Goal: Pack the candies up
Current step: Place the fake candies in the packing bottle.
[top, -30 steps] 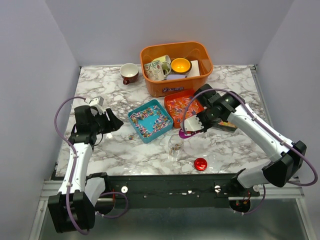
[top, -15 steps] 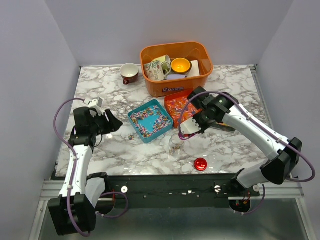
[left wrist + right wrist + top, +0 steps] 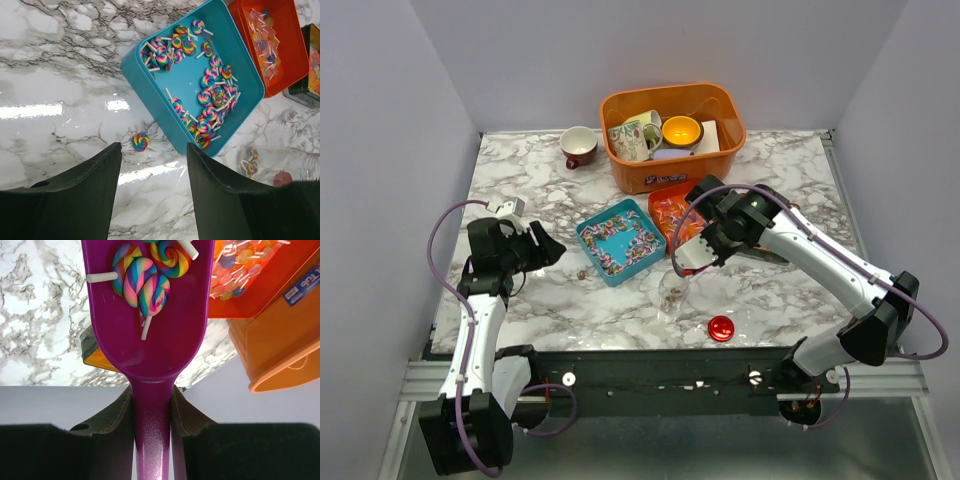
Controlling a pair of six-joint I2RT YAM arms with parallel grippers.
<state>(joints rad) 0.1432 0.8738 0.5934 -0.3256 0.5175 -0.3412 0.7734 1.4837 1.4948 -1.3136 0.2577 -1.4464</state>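
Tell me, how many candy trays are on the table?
3: a teal tray in the middle, an orange tray beside it, and a black tray beyond that, mostly out of view.

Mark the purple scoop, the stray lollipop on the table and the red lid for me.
purple scoop (image 3: 155, 354): right wrist view, bare floor of its bowl.
stray lollipop (image 3: 141, 141): left wrist view, swirled head.
red lid (image 3: 721, 328): top view, its centre.

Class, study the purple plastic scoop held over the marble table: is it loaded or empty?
Loaded. The right wrist view shows the purple plastic scoop carrying a few rainbow swirl lollipop candies in its bowl, white sticks visible.
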